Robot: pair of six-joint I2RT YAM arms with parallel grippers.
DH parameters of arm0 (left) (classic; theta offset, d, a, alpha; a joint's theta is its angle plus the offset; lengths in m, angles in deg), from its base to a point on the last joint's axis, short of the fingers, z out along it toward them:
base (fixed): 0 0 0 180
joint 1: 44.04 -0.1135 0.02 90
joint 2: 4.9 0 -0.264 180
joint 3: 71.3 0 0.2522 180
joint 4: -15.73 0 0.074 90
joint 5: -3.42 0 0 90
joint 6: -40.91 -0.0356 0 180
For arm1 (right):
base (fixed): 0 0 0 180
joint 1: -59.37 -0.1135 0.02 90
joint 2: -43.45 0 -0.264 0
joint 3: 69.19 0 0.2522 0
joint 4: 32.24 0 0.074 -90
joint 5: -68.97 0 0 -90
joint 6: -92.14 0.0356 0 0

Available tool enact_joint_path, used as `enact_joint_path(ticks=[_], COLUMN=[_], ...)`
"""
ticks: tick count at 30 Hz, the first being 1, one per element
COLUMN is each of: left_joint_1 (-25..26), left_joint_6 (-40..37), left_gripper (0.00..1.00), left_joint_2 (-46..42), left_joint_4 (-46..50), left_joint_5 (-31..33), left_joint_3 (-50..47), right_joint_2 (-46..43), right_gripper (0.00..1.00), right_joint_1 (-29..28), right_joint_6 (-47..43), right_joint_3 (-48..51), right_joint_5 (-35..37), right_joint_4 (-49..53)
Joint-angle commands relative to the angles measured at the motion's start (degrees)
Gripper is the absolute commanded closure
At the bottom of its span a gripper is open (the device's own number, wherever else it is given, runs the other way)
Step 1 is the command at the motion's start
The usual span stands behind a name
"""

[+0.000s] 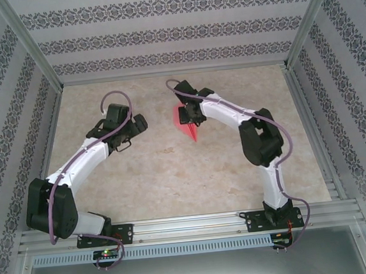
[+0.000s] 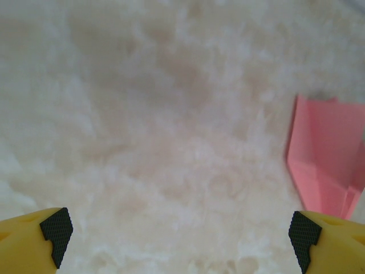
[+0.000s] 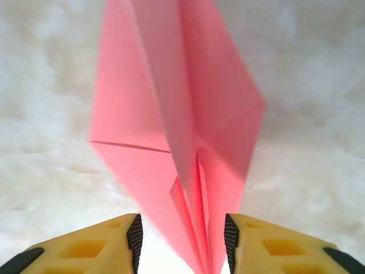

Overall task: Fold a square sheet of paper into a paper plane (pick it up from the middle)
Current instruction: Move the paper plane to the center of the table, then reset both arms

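Right tool (image 3: 182, 235) parted, released, paper plane (image 3: 171, 114) between its pads (image 3: 135, 234), left tool (image 2: 179, 234) spread wide beside it

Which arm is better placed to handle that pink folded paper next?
Right. The salmon-pink folded paper plane lies between the parted fingers of the right gripper; the left gripper hovers over bare table beside it.

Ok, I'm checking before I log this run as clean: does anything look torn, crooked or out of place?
Nothing stands out: the paper plane looks intact and neatly creased, one end between the parted fingers of the right gripper.
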Motion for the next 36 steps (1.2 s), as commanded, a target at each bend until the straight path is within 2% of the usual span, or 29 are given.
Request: enact_joint_path(ticks=[1,4,7,9,13,17,19,21,23,27,30,32,36], left_joint_1=[-2.1,-4.0,-6.0,-7.7,-11.4,-13.5,-14.3,-14.9,-15.4,-16.7,-17.2,-17.7,-18.0], left_joint_6=[-6.9,-10.2,-14.1,-15.2,-17.9,-23.8,-26.7,-29.8,-31.0,-33.3,-34.4,-34.7,-36.0], left_gripper=[0.0,0.0,0.0,0.0,0.0,0.0,0.0,0.0,0.0,0.0,0.0,0.0,0.0], left_joint_2=[0.4,-1.0,-4.3,-6.5,-9.7,-10.5,-9.4,-7.7,-6.9,-5.7,-5.2,-4.5,-2.8], left_joint_4=[3.6,1.6,-3.4,-6.5,-12.6,-23.8,-28.0,-34.6,-40.2,-49.8,-56.6,-60.4,-64.0], left_joint_5=[6.5,9.4,12.3,17.1,21.5,19.0,15.1,10.8,7.2,-0.2,-3.1,-4.8,-6.5], left_joint_3=[3.0,1.3,-4.0,-8.0,-15.8,-23.5,-25.6,-28.0,-30.2,-33.7,-36.4,-37.6,-38.1], right_joint_2=[-9.3,-16.9,-25.8,-31.4,-37.9,-39.6,-40.4,-40.7,-40.0,-39.6,-40.2,-39.5,-36.4], right_gripper=[0.43,0.31,0.15,0.06,0.02,0.02,0.02,0.02,0.02,0.02,0.02,0.02,0.02], right_joint_1=[1.1,3.3,6.0,8.3,14.4,20.2,21.7,22.1,22.3,24.0,25.8,28.2,29.9], right_joint_6=[0.0,-1.0,-3.8,-6.0,-11.2,-15.2,-16.5,-21.2,-24.3,-27.6,-29.2,-27.8,-27.6], right_joint_3=[2.7,9.8,20.2,28.0,40.2,49.9,55.0,62.9,67.3,70.5,74.5,75.9,77.8], right_joint_5=[4.2,9.0,18.0,25.3,35.0,36.5,35.5,34.2,33.5,25.3,16.7,10.6,4.3], right_joint_4=[0.1,-3.7,-9.9,-14.7,-22.5,-30.7,-38.4,-53.4,-62.8,-70.1,-79.8,-82.6,-89.9])
